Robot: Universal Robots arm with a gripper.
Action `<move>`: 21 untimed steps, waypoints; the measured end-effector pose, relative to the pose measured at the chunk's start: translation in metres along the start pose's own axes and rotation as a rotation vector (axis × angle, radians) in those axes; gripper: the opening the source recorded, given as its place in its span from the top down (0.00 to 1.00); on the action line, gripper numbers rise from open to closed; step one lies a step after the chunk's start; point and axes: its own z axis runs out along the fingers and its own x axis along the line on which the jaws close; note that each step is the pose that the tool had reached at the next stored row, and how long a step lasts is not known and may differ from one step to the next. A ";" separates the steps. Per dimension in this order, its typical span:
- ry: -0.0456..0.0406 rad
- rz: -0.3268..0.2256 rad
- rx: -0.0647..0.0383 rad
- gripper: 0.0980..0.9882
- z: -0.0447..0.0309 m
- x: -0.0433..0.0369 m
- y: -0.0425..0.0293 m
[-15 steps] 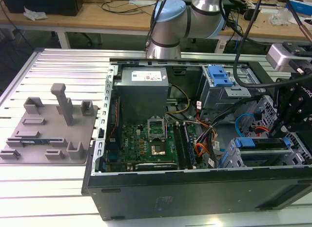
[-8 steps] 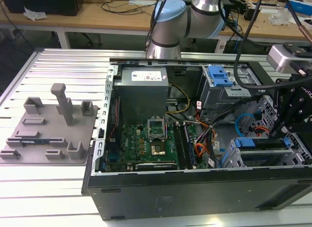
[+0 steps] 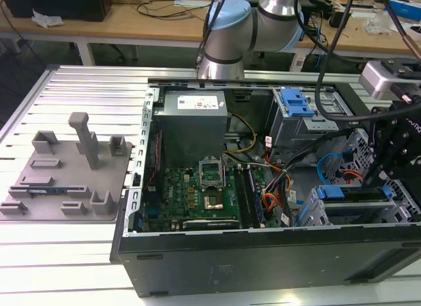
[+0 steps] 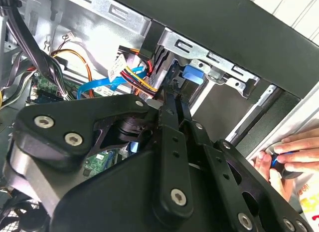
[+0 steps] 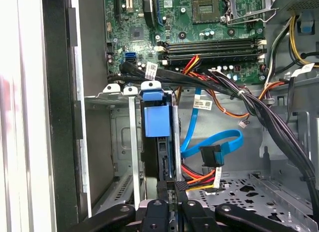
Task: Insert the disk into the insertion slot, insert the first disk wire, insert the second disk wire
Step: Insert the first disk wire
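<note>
Hand (image 5: 172,188): pressed together, pinching the disk (image 5: 157,119) by its near end.
Disk: on edge, straight ahead of the hand, inside the insertion slot (image 5: 115,95).

We see the black claw (image 4: 172,92) pointing at the blue-framed disk (image 4: 192,75) in the grey slot (image 4: 199,50), coloured cables (image 4: 134,75) beside it, and a hand (image 4: 286,154) at the case (image 4: 239,22) edge.

Ribbed, pale aluminium desk (image 3: 79,89). Toward the exterior view's left, lying flat on it, a grey fixture plate (image 3: 74,179) with small holders and one upright post (image 3: 87,140). Just beside, on the exterior view's right, an open black computer case (image 3: 263,263).
</note>
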 end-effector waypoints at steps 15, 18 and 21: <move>0.0006 0.000 0.000 0.92 0.0108 -0.0006 -0.0001; -0.0008 0.000 0.000 0.85 0.0092 -0.0005 -0.0001; 0.0001 0.000 0.000 0.70 -0.0143 0.0009 0.0001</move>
